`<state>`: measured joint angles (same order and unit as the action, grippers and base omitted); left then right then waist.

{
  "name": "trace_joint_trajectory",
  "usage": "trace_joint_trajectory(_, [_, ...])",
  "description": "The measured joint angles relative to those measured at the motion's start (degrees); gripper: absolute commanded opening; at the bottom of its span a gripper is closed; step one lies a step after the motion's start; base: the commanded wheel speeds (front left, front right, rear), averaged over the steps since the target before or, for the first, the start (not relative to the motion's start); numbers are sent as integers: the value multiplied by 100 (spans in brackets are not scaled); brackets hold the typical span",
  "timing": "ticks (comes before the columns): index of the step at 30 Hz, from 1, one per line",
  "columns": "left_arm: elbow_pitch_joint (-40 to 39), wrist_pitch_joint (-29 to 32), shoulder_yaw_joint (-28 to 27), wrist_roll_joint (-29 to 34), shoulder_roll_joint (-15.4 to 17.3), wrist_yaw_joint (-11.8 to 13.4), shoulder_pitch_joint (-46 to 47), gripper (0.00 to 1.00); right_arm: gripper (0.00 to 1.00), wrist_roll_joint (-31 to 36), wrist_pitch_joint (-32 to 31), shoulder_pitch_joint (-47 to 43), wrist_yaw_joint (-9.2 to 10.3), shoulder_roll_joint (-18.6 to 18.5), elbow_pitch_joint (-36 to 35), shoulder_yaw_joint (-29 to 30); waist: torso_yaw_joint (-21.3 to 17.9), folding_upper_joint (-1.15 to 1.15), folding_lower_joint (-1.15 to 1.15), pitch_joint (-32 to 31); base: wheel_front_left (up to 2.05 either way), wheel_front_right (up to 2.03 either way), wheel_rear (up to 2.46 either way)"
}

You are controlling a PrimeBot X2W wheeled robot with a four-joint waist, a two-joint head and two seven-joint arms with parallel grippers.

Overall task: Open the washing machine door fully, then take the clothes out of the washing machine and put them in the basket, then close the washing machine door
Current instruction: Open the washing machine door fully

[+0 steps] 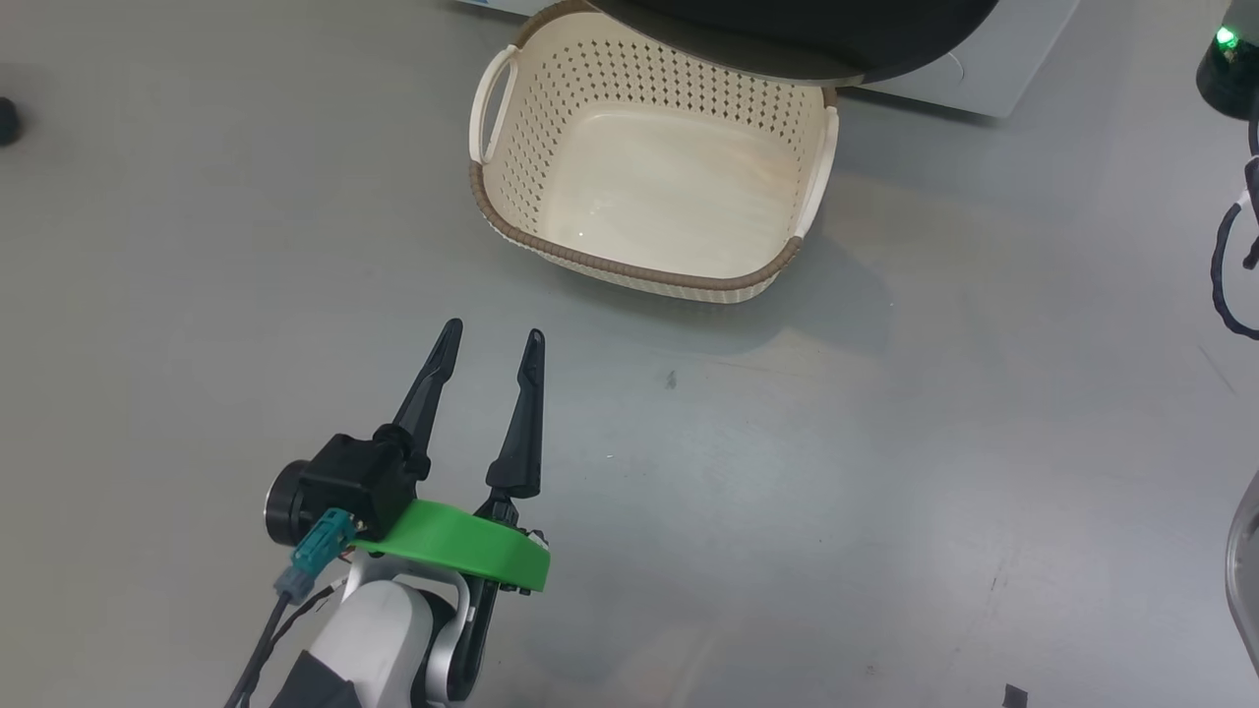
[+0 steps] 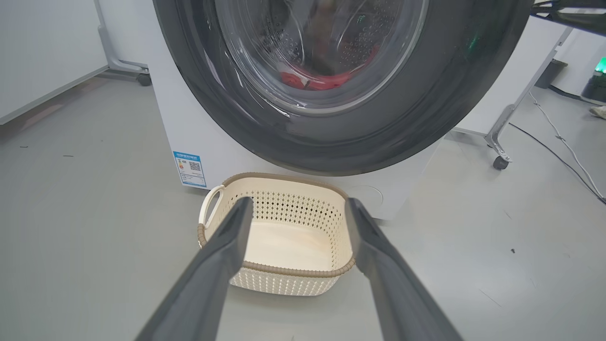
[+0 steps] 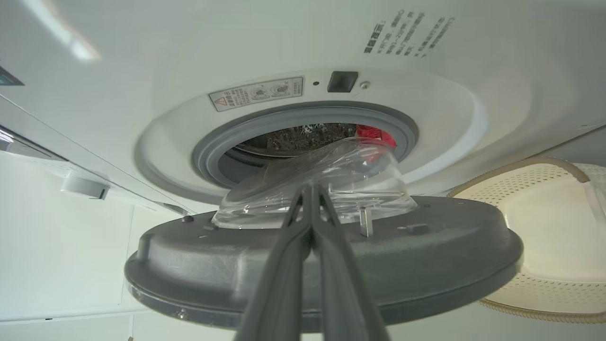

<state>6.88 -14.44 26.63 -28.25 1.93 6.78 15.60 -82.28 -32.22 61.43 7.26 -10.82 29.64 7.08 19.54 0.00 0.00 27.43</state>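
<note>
In the head view, your left gripper [image 1: 494, 331] hangs low over the floor with its fingers spread wide and nothing between them, short of the basket [image 1: 629, 270]. It looks parked clear of the door's swing, ready for the clothes. The basket stands empty right under the washing machine door [image 1: 787, 29], probably so the laundry has only a short drop.

In the left wrist view, you look between those spread fingers at the basket, set against the foot of the washing machine [image 2: 189, 132]. Through the door's glass the red clothes [image 2: 326, 80] lie low in the drum.

In the right wrist view, your right gripper [image 3: 310, 189] has its fingers pressed together, pinching nothing. The tips are at the door's inner face, beside the base of the glass bowl [image 3: 265, 199]; whether they touch it you cannot tell. Closed like this they seem meant as a stiff bar to swing the door wider. The door stands off the grey gasket [image 3: 208, 147], only part open, and the clothes are not yet out
</note>
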Motion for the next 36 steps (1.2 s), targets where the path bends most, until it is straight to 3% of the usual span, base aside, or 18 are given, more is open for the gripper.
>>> trace_joint_trajectory(36, [-48, 1, 9, -2, -2, 0, 1, 100, 0, -361, -1044, 887, 5, 107, 1819, -23, 185, 0, 0, 68, 0, 0, 0])
